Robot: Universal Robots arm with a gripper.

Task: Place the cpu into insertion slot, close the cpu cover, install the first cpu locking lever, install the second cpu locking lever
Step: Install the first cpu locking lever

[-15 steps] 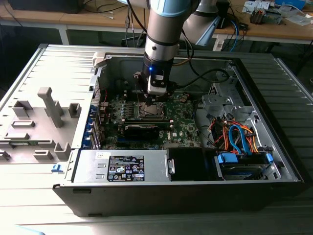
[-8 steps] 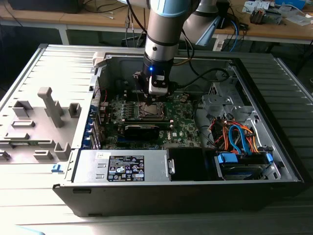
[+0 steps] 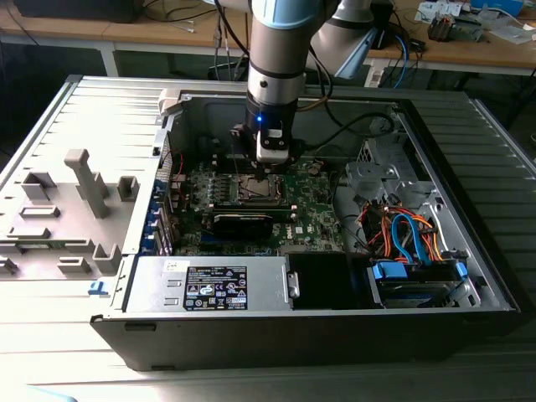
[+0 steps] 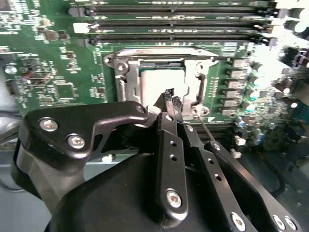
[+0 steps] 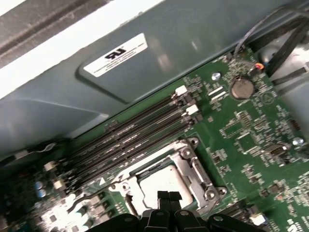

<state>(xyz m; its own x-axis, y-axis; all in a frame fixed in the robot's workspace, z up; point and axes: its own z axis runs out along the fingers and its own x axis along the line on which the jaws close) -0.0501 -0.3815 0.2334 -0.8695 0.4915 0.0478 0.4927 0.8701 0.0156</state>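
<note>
The cpu (image 4: 157, 82) shows its silvery face inside the insertion slot (image 4: 124, 79) on the green board. The cpu cover (image 4: 159, 54), a silvery frame, lies flat around it, and the chip (image 5: 161, 180) shows through the cover's (image 5: 195, 166) cut-out. My gripper (image 4: 173, 101) hangs just above the socket's edge with its black fingertips (image 5: 163, 196) pressed together; nothing shows between them. A thin metal rod (image 4: 205, 126) runs beside the socket near the fingers. In the exterior view the gripper (image 3: 270, 166) stands over the socket (image 3: 255, 189) inside the open computer case.
Long black memory slots (image 5: 140, 130) run beside the socket. A black card (image 3: 243, 222) lies just in front of it. A grey power supply (image 3: 213, 285) sits at the case front. Orange and blue cables (image 3: 410, 234) and a drive cage fill the exterior view's right.
</note>
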